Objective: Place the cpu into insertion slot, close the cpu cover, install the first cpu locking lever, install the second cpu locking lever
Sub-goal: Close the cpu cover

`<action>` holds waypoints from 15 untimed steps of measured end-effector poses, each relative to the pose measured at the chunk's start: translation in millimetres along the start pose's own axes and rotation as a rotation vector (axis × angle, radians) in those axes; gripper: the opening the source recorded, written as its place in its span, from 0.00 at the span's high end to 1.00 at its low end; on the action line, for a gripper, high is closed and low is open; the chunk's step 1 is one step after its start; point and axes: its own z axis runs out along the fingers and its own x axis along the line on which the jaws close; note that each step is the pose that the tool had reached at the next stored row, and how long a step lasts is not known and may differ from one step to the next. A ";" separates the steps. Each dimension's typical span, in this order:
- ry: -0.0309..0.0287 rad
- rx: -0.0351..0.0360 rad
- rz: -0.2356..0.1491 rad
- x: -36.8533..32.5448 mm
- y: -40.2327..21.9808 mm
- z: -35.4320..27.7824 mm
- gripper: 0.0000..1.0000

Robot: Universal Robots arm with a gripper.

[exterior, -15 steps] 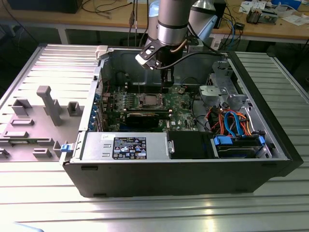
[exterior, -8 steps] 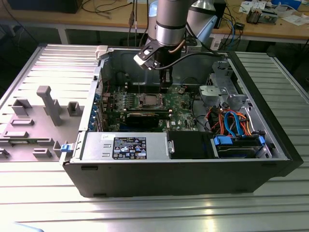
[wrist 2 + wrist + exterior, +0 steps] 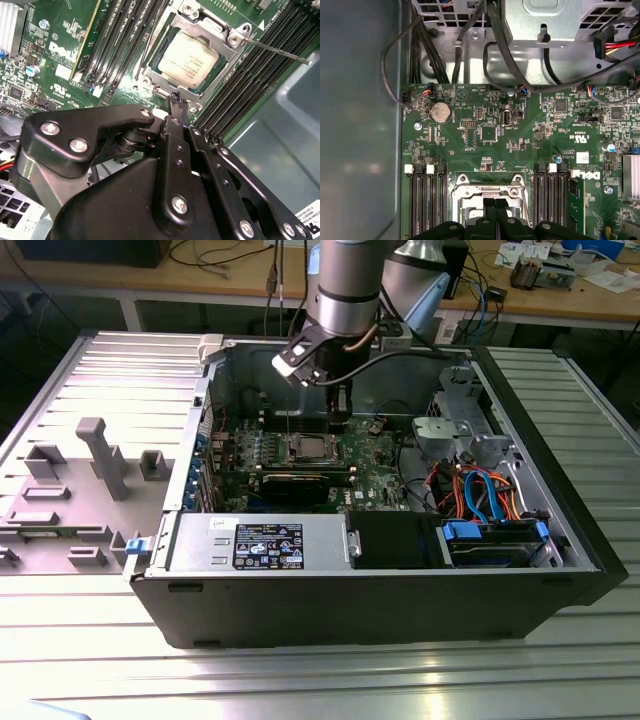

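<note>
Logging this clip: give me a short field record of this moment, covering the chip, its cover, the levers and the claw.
setting: open computer case on a ribbed metal table
chip: lies flat, metal top up, showing through the cover's window
cover: silver frame lying down around the chip
lever: one thin rod juts from a corner of the cover across the memory slots
claw: shut, tip at the cover's edge; whether it touches cannot be told

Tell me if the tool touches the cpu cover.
Cannot tell: in the second wrist view the tool ends at the cpu cover edge, hiding any gap.
</note>
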 end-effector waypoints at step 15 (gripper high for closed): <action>0.0001 -0.0001 0.000 -1.1 -21.7 6.6 0.89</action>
